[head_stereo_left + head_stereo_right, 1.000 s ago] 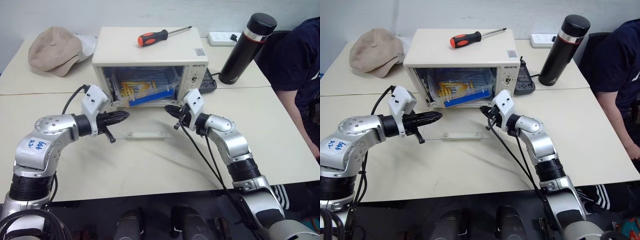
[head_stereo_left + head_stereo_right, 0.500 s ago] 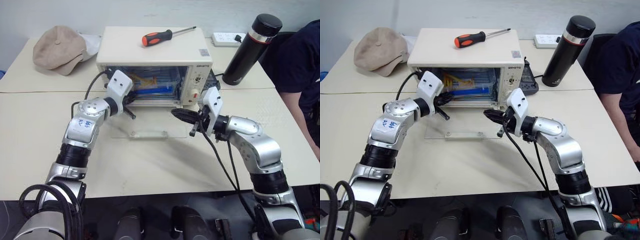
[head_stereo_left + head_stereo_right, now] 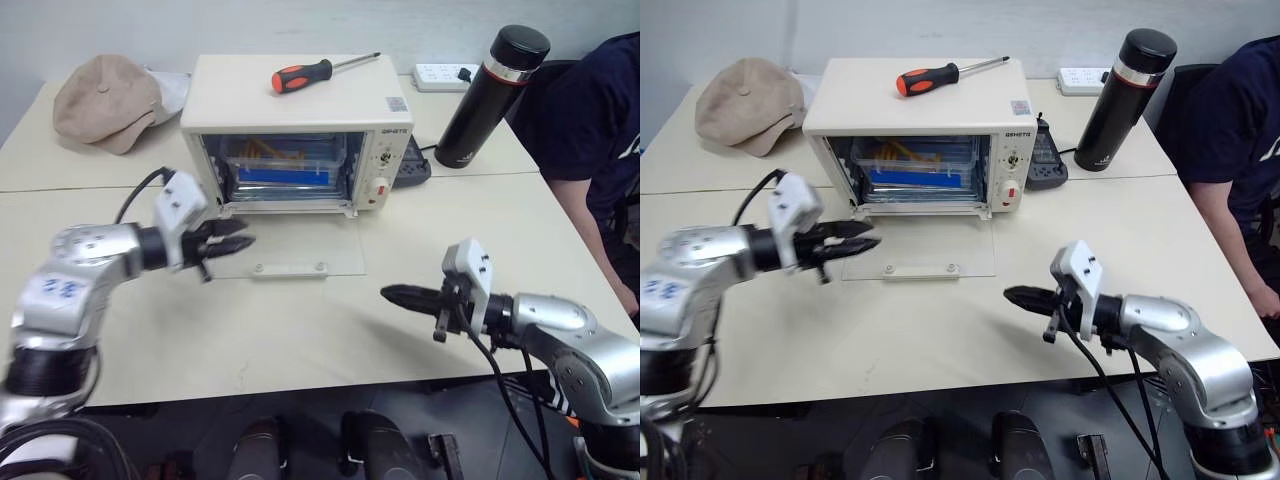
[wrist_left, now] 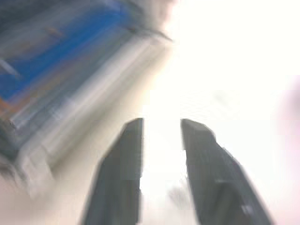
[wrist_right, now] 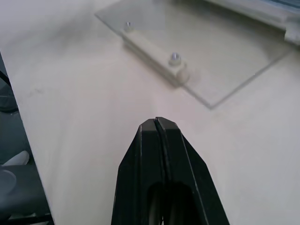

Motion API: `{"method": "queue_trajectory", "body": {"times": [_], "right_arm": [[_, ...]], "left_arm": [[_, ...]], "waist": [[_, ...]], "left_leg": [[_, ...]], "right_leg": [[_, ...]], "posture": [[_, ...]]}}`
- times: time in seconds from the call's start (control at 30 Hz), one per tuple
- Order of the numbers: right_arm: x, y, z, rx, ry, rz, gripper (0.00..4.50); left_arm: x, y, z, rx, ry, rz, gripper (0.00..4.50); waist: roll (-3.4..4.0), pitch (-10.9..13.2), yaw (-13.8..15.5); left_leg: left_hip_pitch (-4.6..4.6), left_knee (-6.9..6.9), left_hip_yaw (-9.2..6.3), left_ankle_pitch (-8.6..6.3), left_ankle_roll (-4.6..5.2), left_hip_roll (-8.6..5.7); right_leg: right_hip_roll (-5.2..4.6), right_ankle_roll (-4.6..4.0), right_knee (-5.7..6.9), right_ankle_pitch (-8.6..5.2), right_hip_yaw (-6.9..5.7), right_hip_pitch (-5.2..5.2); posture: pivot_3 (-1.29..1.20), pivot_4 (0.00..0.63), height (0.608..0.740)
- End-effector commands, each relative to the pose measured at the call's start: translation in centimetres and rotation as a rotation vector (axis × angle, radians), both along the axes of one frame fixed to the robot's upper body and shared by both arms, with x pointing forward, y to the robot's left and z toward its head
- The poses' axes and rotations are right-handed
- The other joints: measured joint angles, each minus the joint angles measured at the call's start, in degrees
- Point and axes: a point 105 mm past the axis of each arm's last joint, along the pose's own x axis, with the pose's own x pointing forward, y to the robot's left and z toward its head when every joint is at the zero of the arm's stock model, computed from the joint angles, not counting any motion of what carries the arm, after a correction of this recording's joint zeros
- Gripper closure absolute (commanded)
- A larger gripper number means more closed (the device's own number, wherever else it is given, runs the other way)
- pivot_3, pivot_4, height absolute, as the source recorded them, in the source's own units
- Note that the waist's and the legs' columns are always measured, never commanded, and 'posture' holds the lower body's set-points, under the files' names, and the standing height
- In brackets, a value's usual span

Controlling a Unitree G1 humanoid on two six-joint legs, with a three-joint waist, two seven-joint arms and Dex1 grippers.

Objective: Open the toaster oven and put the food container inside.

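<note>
oven: the toaster oven (image 3: pixel 300 130) stands at the back of the table (image 3: pixel 300 330), its opening facing the robot; every place below is given from it
door: the glass door (image 3: pixel 290 248) lies folded down flat on the table right in front of the oven, its white bar handle (image 3: pixel 290 268) at the edge farthest from the oven; lying flat, it leaves the opening free for reaching in
container: the food container (image 3: pixel 285 168) sits inside the oven chamber, blue strip toward the front, yellow bits showing through the clear plastic; it looks fully in, nothing overhanging the door; so the placing part appears done
left gripper: the left gripper (image 3: pixel 238 235) hovers just off the oven's front left corner, over the left edge of the door; its two fingers (image 4: pixel 123 173) stand apart with nothing between them, pointing toward the door; they are only now opening, after being shut while pushing the container in
right gripper: the right gripper (image 3: pixel 398 295) is well in front of the oven and off to its right, above bare table past the door's handle edge; its fingers are pressed together and empty, pointing across the table toward the robot's left; it is still moving, clear of the opening
other things: a screwdriver (image 3: pixel 318 72) lies on top of the oven; a cap (image 3: pixel 105 100) to its left, a black bottle (image 3: pixel 492 95) to its right
judgement: only closing the door could remain, though the task does not ask for it
</note>
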Motion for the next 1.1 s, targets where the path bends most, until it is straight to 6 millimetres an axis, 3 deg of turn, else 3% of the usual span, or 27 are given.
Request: {"method": "queue_trajectory", "body": {"times": [0.03,0.2,0.4,0.47,0.53,0.63,0.73,0.8,0.9,1.1], "right_arm": [[0.7,-0.1,-0.7,-0.005,-0.039,-0.045,4.5],[1.9,0.8,-3.1,0.003,-0.03,-0.061,4.5],[5.2,2.8,-4.0,0.034,-0.085,-0.079,4.5],[6.3,3.7,-3.4,0.052,-0.118,-0.072,4.5],[7.6,4.5,-1.4,0.109,-0.153,-0.079,4.5],[8.9,4.2,4.0,0.221,-0.201,-0.08,4.5],[7.8,2.4,8.6,0.241,-0.212,0.001,3.88],[6.8,1.5,10.1,0.219,-0.211,0.042,3.25],[5.8,-1.6,12.8,0.143,-0.234,0.05,2.19],[3.5,-4.5,15.2,0.063,-0.241,0.084,0.05]], "left_arm": [[-3.3,0.5,3.0,0.042,-0.015,-0.068,1.71],[-5.0,1.4,4.7,0.085,-0.014,-0.062,0.17],[-4.2,2.8,5.0,0.133,-0.103,0.048,0.03],[-4.2,2.8,5.1,0.119,-0.112,0.064,0.03],[-4.2,2.8,5.3,0.091,-0.116,0.079,0.03],[-3.6,3.7,5.3,0.017,-0.108,0.123,0.03],[-3.4,5.0,5.1,-0.003,-0.091,0.163,0.0],[-3.6,5.6,5.2,-0.017,-0.083,0.174,0.0],[-3.7,6.8,5.8,-0.015,-0.088,0.191,0.0],[-3.9,7.9,8.1,-0.016,-0.128,0.194,0.0]], "waist": [[0.02,0.0,0.2],[0.05,0.0,0.8],[0.07,0.0,0.5],[0.08,0.0,0.1],[0.09,0.1,-0.1],[0.24,0.1,-0.2],[0.38,0.2,0.0],[0.38,0.2,0.5],[0.32,0.2,0.5],[0.34,0.2,0.1]], "left_leg": [[0.04,0.0,0.01,-0.04,-0.02,-0.01],[0.1,-0.01,-0.07,-0.16,-0.07,-0.05],[0.1,0.01,-0.03,-0.16,-0.09,-0.04],[0.09,-0.02,-0.01,-0.15,-0.09,-0.04],[0.07,-0.03,-0.01,-0.15,-0.1,-0.02],[0.07,-0.03,0.02,-0.14,-0.11,0.0],[0.01,-0.01,0.02,-0.14,-0.1,-0.01],[-0.03,-0.01,-0.03,-0.17,-0.04,-0.02],[-0.05,0.02,-0.01,-0.23,0.03,0.0],[-0.02,-0.01,0.07,-0.24,0.06,-0.02]], "right_leg": [[-0.01,0.0,0.0,0.0,0.02,0.02],[-0.03,0.0,-0.07,0.0,-0.01,0.12],[0.01,0.0,-0.04,0.0,0.01,0.1],[0.01,-0.02,0.0,-0.01,0.02,0.06],[0.02,-0.03,-0.01,-0.01,0.01,0.04],[0.03,-0.03,0.04,-0.01,0.05,0.0],[0.03,-0.02,0.08,-0.01,0.05,-0.07],[0.01,-0.02,0.03,-0.02,0.01,-0.05],[0.01,-0.01,-0.15,-0.02,-0.01,0.01],[-0.04,0.01,-0.1,-0.01,0.03,-0.04]], "posture": [[0.0,0.15,0.74],[0.0,0.15,0.74],[0.0,0.15,0.74],[0.0,0.15,0.74],[0.0,0.15,0.74],[0.0,0.15,0.74],[0.0,0.15,0.74],[0.0,0.15,0.74],[0.0,0.15,0.74],[0.0,0.15,0.74]]}}
